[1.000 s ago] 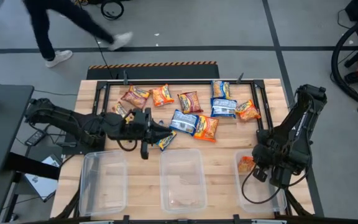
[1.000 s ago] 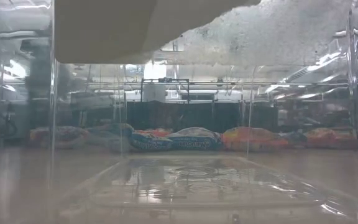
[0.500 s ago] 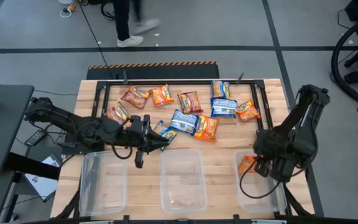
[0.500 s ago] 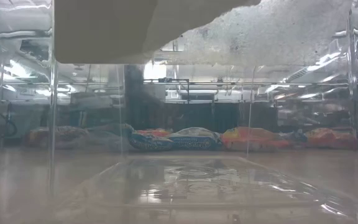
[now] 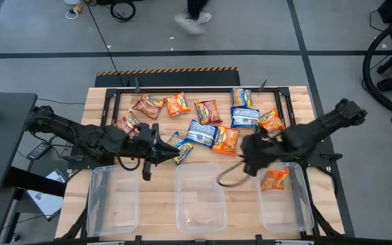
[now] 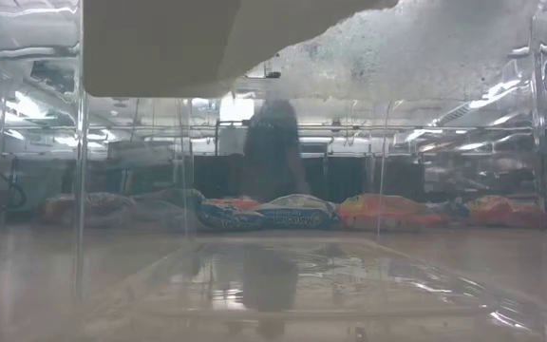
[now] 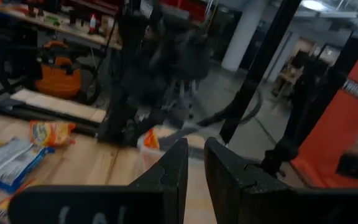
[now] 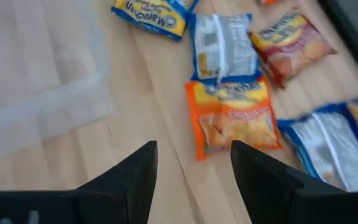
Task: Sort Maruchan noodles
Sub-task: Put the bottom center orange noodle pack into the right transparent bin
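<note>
Several Maruchan noodles packets lie flat on the far half of the table, among them an orange one (image 5: 226,139) and a blue-and-white one (image 5: 199,131). One orange packet (image 5: 274,178) lies in the right clear bin (image 5: 298,211). My right gripper (image 5: 246,162) hangs open over the bare wood just near of the orange packet (image 8: 232,118), which shows ahead of its fingers. My left gripper (image 5: 165,147) is left of centre, beside a blue-and-yellow packet (image 5: 180,148). Its fingers (image 7: 179,165) stand almost together, and nothing shows between them.
Three clear bins stand along the near edge: the left (image 5: 113,201), the centre (image 5: 199,197) and the right one. A black rail frame (image 5: 196,88) runs around the far half. A cable loop (image 5: 229,180) hangs off the right arm. A person (image 6: 273,142) walks beyond the far edge.
My right gripper has let go of the orange packet, which now lies in the right bin. It has swung from over that bin toward the table's left and far side, up to the loose packets. My left gripper has drawn back a little toward the left.
</note>
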### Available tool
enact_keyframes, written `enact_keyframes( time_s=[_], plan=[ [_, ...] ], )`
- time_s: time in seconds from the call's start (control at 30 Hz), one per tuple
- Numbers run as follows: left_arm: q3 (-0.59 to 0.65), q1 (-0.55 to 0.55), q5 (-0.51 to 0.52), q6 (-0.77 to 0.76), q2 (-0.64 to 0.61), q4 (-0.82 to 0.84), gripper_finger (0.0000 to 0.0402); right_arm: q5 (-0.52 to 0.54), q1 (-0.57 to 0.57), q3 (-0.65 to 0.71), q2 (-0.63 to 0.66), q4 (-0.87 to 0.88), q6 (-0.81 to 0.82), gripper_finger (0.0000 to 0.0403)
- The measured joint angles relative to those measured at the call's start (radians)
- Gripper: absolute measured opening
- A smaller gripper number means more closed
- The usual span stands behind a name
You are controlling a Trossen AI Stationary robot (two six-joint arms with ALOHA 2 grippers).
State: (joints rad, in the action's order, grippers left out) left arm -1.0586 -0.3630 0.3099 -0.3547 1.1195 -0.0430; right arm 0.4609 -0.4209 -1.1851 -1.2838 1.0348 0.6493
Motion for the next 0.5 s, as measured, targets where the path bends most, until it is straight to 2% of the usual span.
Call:
enact_keyframes(
  time_s=[0.23,0.37,0.5],
  plan=[
    [-0.001,-0.007,0.001,-0.025,-0.060,0.087,0.0057,-0.234,0.217,0.021,-0.133,-0.064,-0.212,0.0238],
    [-0.001,-0.013,0.002,-0.027,-0.068,0.127,0.0057,-0.378,0.341,0.153,-0.136,-0.164,-0.227,0.0242],
    [-0.001,-0.013,0.004,-0.046,-0.068,0.141,0.0057,-0.407,0.441,0.298,-0.139,-0.302,-0.185,0.0240]
  ],
)
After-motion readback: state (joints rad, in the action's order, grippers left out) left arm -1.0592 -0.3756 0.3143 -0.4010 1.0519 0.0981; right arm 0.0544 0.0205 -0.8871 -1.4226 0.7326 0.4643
